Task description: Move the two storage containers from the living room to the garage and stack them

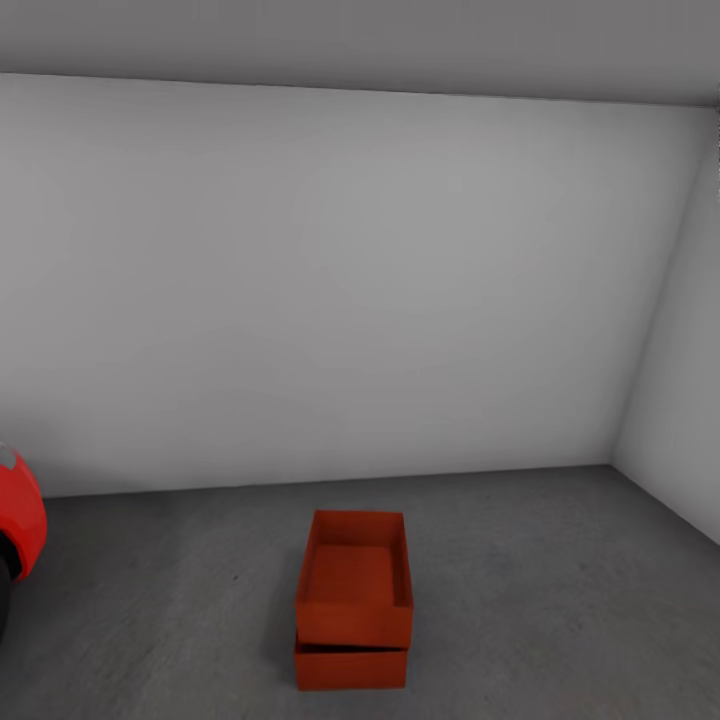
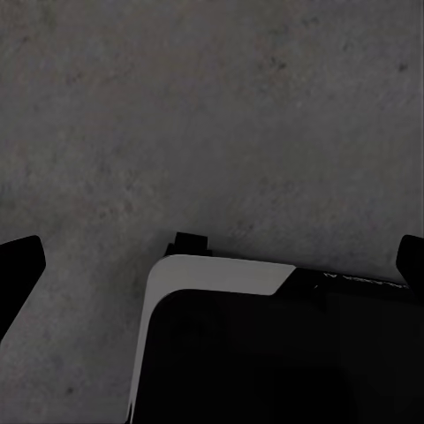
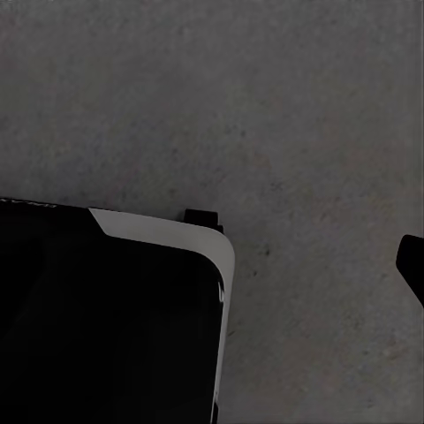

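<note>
Two orange-red thin-walled rectangular open-top storage containers stacked on dark grey matte concrete floor [image 1: 520, 590]: upper container [image 1: 356, 578] sits on lower container [image 1: 350, 666], shifted slightly toward white-grey back wall [image 1: 330, 280]. Upper container holds nothing visible; lower one's interior hidden. Red car [image 1: 20, 525] well apart from stack, same floor.

Left gripper [image 2: 212, 265]: dark fingers wide apart, over bare floor beside black-and-white robot base [image 2: 265, 353]; containers not near it.

Right gripper: one dark finger [image 3: 412, 265] visible, spread cannot be told.
</note>
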Available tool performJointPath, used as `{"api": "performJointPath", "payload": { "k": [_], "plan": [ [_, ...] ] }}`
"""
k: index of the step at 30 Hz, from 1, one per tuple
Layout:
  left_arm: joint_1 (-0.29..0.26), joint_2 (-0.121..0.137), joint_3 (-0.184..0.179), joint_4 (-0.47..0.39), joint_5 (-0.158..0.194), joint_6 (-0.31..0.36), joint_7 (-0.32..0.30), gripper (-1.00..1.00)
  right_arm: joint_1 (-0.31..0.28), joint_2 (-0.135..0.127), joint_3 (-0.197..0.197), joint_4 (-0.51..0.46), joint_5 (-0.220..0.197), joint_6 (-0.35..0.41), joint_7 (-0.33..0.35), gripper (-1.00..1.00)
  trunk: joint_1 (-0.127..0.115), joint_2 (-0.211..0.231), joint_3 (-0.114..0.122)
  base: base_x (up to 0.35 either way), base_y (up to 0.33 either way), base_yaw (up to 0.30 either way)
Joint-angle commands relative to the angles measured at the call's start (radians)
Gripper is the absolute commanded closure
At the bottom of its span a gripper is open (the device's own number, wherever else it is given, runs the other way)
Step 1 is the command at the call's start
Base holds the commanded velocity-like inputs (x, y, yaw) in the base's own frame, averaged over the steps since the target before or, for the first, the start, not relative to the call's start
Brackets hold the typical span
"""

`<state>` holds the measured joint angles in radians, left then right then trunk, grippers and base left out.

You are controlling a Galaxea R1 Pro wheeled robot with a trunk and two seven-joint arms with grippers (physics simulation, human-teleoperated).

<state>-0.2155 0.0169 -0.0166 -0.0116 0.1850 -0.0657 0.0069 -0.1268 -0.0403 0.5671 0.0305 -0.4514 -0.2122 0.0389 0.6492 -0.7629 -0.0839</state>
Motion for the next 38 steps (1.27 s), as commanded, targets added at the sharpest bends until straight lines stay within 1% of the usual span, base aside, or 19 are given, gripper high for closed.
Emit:
{"api": "performJointPath", "payload": {
  "k": [1, 12, 19, 38],
  "plan": [
    [-0.001, 0.0, -0.002, 0.001, 0.007, -0.003, 0.001, -1.0, -0.001, 0.0, 0.008, 0.003, -0.01, -0.006, 0.004, -1.0, 0.0, -0.001, 0.0, 0.0, 0.0, 0.0],
    [-0.001, 0.0, -0.002, 0.001, 0.007, -0.003, 0.001, -1.0, -0.001, -0.001, 0.009, 0.002, -0.008, -0.005, 0.005, -1.0, 0.0, -0.001, 0.015, 0.0, 0.0, 0.0],
    [-0.001, 0.0, -0.002, 0.001, 0.007, -0.003, 0.001, -1.0, -0.002, -0.006, 0.017, 0.002, 0.001, -0.001, 0.004, -1.0, 0.0, -0.001, 0.016, 0.0, 0.0, 0.0],
    [-0.001, 0.0, -0.002, 0.001, 0.007, -0.003, 0.001, -1.0, -0.002, -0.008, 0.021, 0.001, 0.003, -0.002, 0.001, -1.0, 0.0, -0.001, 0.016, 0.0, 0.0, 0.0]
  ]
}}
